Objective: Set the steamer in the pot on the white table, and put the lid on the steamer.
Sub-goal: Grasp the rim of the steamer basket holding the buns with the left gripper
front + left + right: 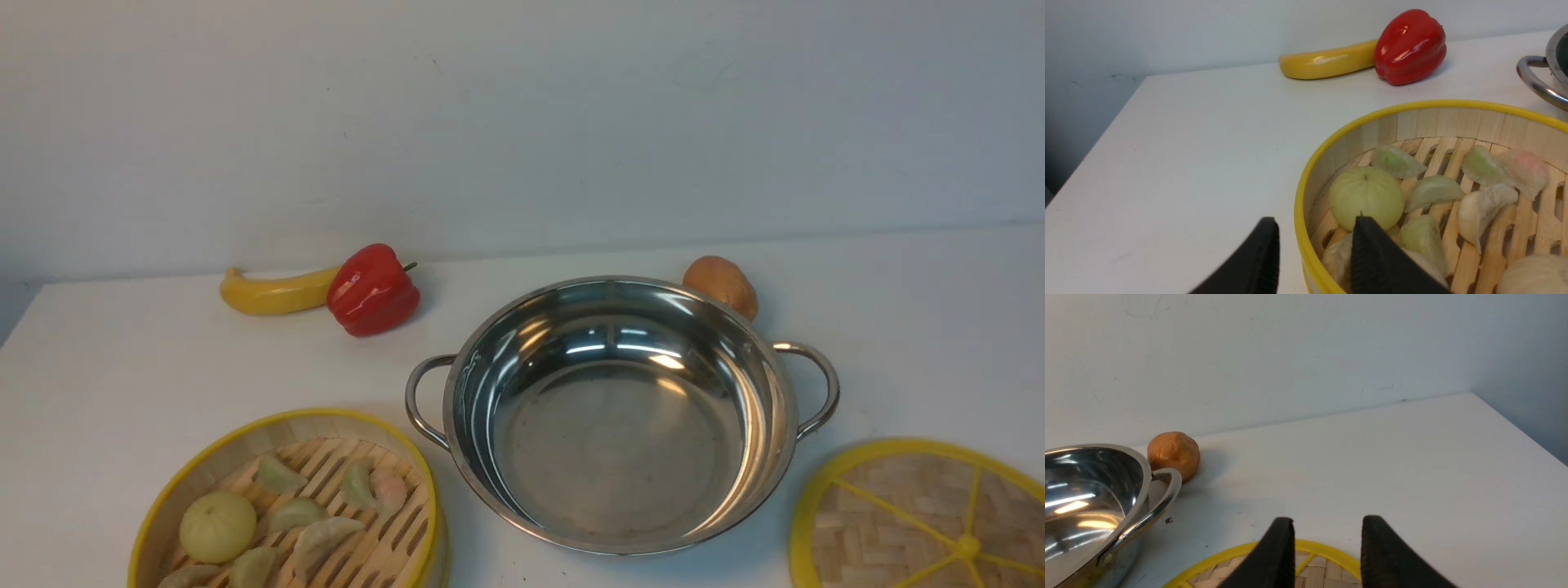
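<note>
The plain white table (122,351) carries the wide, mirror-bright steel pot (620,441) at centre. The slatted bamboo steamer (245,441) with its dumplings (326,539) sits just beside it on the near left, and the flat woven lid (890,498) on the near right. Only the wrist views show the grippers: the left gripper (1316,220) has its jaws spread above and short of the steamer's yellow-rimmed wall, and the right gripper (1329,518) has its jaws spread over the lid's yellow rim.

Pot (620,416) ctr on table (122,367); steamer (245,437) w/ dumplings (326,539) front-left, lid (906,514) front-right, both just beside pot.
</note>
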### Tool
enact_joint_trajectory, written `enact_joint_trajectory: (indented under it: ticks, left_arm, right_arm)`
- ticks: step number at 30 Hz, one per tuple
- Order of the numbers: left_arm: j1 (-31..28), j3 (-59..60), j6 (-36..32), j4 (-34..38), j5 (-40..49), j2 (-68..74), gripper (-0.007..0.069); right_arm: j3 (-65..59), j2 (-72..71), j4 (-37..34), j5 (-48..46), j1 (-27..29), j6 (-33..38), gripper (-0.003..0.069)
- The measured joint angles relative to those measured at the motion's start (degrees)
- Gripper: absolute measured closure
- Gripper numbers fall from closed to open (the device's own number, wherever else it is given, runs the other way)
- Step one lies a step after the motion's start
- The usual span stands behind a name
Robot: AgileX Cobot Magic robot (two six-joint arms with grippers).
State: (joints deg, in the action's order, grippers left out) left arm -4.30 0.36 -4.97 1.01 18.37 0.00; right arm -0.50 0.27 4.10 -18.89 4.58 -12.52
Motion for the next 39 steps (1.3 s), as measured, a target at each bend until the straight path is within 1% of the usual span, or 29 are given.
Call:
enact_joint_trajectory:
  ticks: [34, 36, 39]
  left_arm:
    - [0.0, 0.0, 0.0, 0.0, 0.0, 0.0, 0.0384]
    - [0.0, 0.0, 0.37, 0.81, 0.0, 0.0, 0.0384]
    - [0.0, 0.0, 4.07, 7.19, 0.0, 0.0, 0.0384]
  right_arm:
    - [0.0, 0.0, 0.0, 0.0, 0.0, 0.0, 0.0414]
    - [0.0, 0.0, 0.0, 0.0, 0.0, 0.0, 0.0414]
    - [0.0, 0.0, 0.0, 0.0, 0.0, 0.0, 0.0414]
